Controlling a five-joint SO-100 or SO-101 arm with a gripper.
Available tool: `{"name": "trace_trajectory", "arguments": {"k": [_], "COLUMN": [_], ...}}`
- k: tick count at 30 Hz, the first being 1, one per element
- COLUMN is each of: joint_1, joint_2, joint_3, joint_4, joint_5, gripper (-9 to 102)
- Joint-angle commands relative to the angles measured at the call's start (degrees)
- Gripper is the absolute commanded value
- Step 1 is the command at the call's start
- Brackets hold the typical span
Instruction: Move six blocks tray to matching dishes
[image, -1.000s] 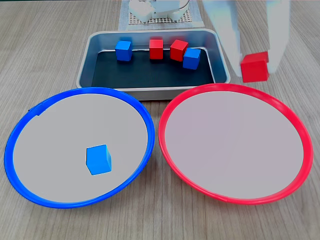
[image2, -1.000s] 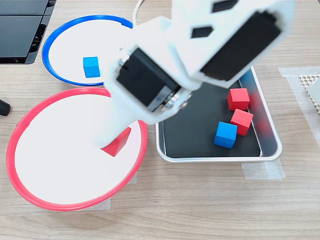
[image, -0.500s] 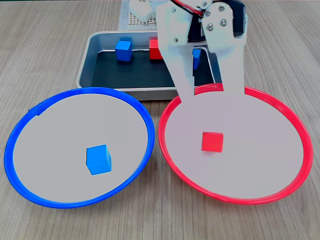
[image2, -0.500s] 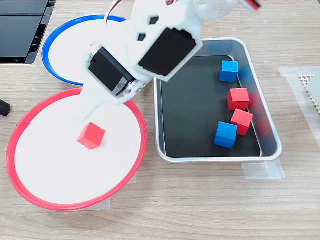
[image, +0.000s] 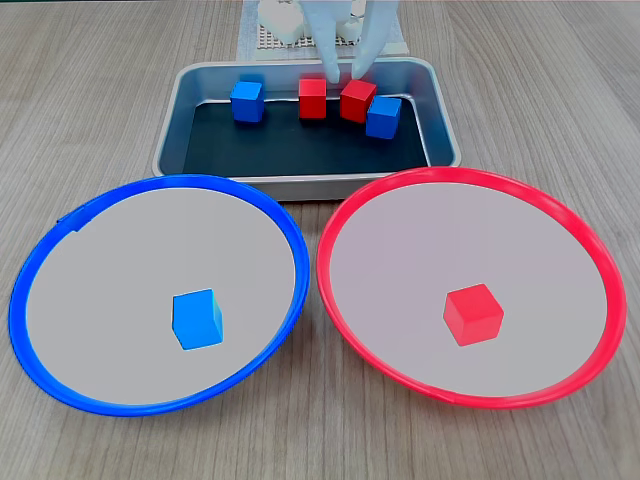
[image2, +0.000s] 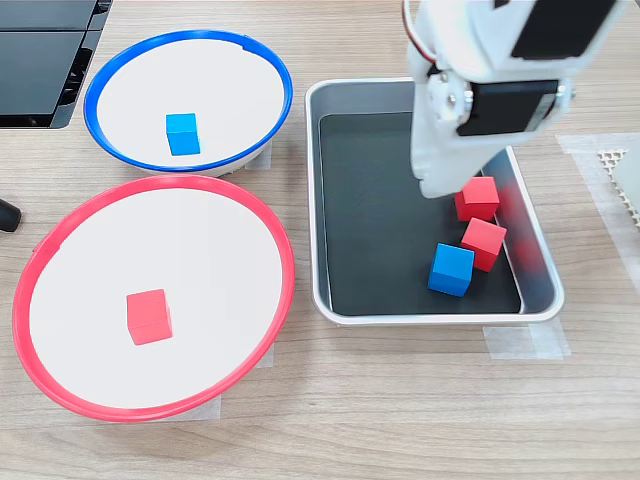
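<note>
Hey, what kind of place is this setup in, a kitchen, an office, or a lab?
Probably a desk or hobby lab bench, not a kitchen: a wood-grain table, the tray taped down, a white robot arm over it, and a dark device at the table's edge.

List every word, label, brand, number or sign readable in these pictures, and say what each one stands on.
No readable text in either fixed view.
The blocks, such as the red one in the red-rimmed dish and the blue one in the blue-rimmed dish, have plain faces.
The tray and the gripper over it carry no legible marking.
The dark device at the table corner shows no lettering.
</note>
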Motion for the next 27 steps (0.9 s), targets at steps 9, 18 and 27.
{"name": "trace_trajectory", "arguments": {"k": [9,18,27], "joint_1": [-2.8,-6.3,-4.1], "joint_2": [1.1,-1.2,-1.3], "joint_3": [6.2,6.5,7.4], "joint_4": [-4.0,-8.3,-9.8], "joint_5": [-9.0,-23.2,-43.2], "gripper": [15,16,22]}}
